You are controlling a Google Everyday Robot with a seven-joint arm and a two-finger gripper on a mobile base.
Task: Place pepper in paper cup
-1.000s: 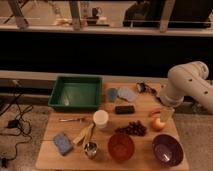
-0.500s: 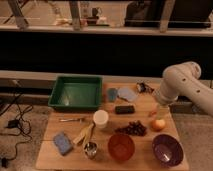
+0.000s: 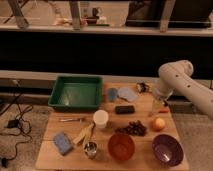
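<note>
The pepper (image 3: 161, 112) shows only as a small red sliver on the wooden table (image 3: 50, 132), on its right side just above the round orange-yellow fruit (image 3: 158, 124). My gripper (image 3: 157, 106) hangs from the white arm and sits directly over the pepper, hiding most of it. The white paper cup (image 3: 100, 119) stands upright near the table's middle, well to the left of the gripper.
A green tray (image 3: 76, 92) is at the back left. A black block (image 3: 124, 109), dark grapes (image 3: 132, 128), orange bowl (image 3: 121, 146), purple bowl (image 3: 167, 149), metal cup (image 3: 90, 149), blue sponge (image 3: 63, 142) and grey-blue cloths (image 3: 122, 93) lie around.
The arm has shifted a little left and down, keeping the gripper over the table's right side near the pepper. The objects on the table have not moved.
</note>
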